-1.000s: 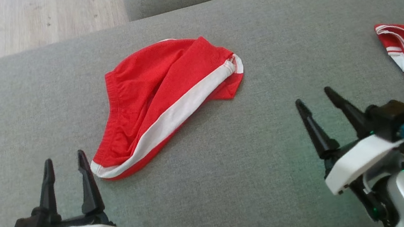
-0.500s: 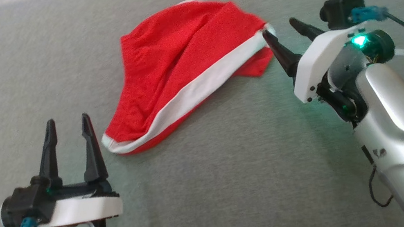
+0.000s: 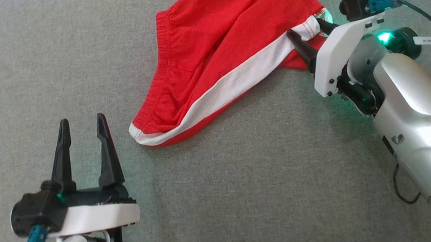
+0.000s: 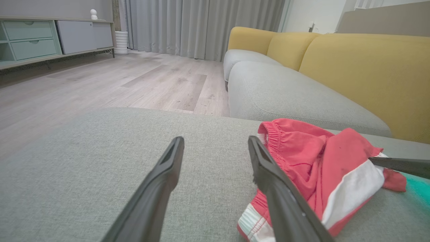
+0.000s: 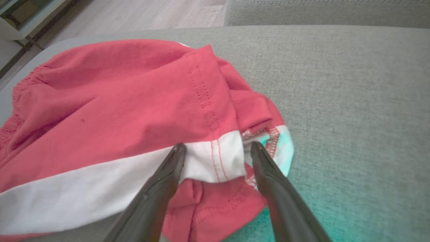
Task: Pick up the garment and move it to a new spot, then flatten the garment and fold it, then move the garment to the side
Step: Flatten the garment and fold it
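Note:
The garment [image 3: 222,57] is a pair of red shorts with a white side stripe, lying crumpled on the grey cushion [image 3: 227,190]. My right gripper [image 3: 308,31] is open at the garment's right end, one finger on each side of the white hem [image 5: 218,161]. In the right wrist view the garment [image 5: 111,111] spreads up and left from my right gripper [image 5: 216,148]. My left gripper [image 3: 81,124] stands open on the cushion just left of the garment's lower corner, apart from it. The left wrist view has my left gripper [image 4: 215,143] beside the garment [image 4: 315,164].
A second grey sofa seat [image 4: 289,97] with yellow back cushions [image 4: 362,67] lies beyond the garment. Wooden floor [image 4: 100,84] borders the cushion's far-left edge, with a low cabinet [image 4: 50,37] and curtains behind.
My right gripper has moved forward and left from the cushion's right side, and now straddles the garment's white hem. The head camera tilted down and shifted. The left gripper stays open beside the garment.

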Controlling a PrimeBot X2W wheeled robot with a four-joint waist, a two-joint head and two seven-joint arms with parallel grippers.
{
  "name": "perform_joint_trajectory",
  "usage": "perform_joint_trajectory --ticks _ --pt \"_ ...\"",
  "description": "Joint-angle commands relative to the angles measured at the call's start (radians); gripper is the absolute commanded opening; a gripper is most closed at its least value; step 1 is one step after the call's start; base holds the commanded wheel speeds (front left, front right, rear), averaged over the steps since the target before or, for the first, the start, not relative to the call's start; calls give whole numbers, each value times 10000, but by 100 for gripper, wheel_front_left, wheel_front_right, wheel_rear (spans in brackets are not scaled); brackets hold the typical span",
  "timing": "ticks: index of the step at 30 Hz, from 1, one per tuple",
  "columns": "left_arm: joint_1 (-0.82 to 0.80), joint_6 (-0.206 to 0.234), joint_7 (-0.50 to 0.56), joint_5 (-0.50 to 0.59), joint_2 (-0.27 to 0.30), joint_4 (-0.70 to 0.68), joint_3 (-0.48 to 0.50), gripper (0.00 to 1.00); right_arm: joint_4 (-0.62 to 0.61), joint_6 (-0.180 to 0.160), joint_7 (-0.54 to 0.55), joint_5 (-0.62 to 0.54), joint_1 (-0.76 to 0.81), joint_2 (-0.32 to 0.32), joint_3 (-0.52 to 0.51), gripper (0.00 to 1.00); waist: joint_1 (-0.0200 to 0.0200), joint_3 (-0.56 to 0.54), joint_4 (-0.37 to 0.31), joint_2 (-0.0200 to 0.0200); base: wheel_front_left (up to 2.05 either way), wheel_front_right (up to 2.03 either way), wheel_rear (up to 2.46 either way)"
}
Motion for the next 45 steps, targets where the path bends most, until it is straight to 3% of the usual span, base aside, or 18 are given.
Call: perform_joint_trajectory --ticks 1,2,3,4,5,14,20,24,25,26,27,36,45 --pt "-406 -109 -50 97 121 -219 448 100 -57 67 -281 103 -341 163 151 100 -1 8 2 0 0 0 0" --pt "-416 -142 -50 119 99 -196 459 100 66 67 -289 158 -393 176 199 100 -1 11 3 0 0 0 0" --pt "-422 -174 -50 138 76 -169 466 100 183 67 -278 242 -438 192 277 87 -1 10 2 0 0 0 0" --pt "-426 -200 -50 157 56 -144 477 100 258 67 -314 321 -487 207 388 47 -1 9 -4 0 0 0 0" --pt "-427 -218 -51 179 35 -126 491 100 303 67 -395 407 -532 219 513 0 -1 8 -21 0 0 0 0" --pt "-47 -261 -51 248 6 -25 848 100 5 67 -1597 2 -39 -82 528 0 -1 -639 -602 0 0 0 0" --pt "514 -162 -51 218 52 -113 1165 100 -1800 67 -1709 -833 2001 -408 -516 0 -1 -1181 -1312 0 0 0 0" --pt "717 -103 -51 192 82 -205 1259 100 -3314 67 -1268 -1277 3752 -222 -1659 0 -1 -1368 -1617 0 0 0 0" --pt "756 -89 -51 185 91 -225 1272 100 -3676 67 -1150 -1374 4157 -137 -1906 5 -1 -1406 -1669 0 0 0 0" --pt "794 -82 -50 180 105 -241 1278 100 -4012 67 -1014 -1450 4532 -46 -2111 78 -1 -1448 -1721 0 0 0 0" --pt "828 -85 -45 172 119 -249 1272 100 -4333 67 -873 -1502 4871 44 -2293 100 -1 -1489 -1756 0 0 0 0" --pt "1326 -106 -30 188 161 -184 1133 100 -7178 67 -1767 -1880 6559 321 -2346 100 -1 -2114 -1975 0 0 0 0" --pt "1933 -137 -45 284 66 -42 1095 100 -7801 67 -2302 -2255 7334 134 -2390 100 -1 -2666 -2102 0 0 0 0"
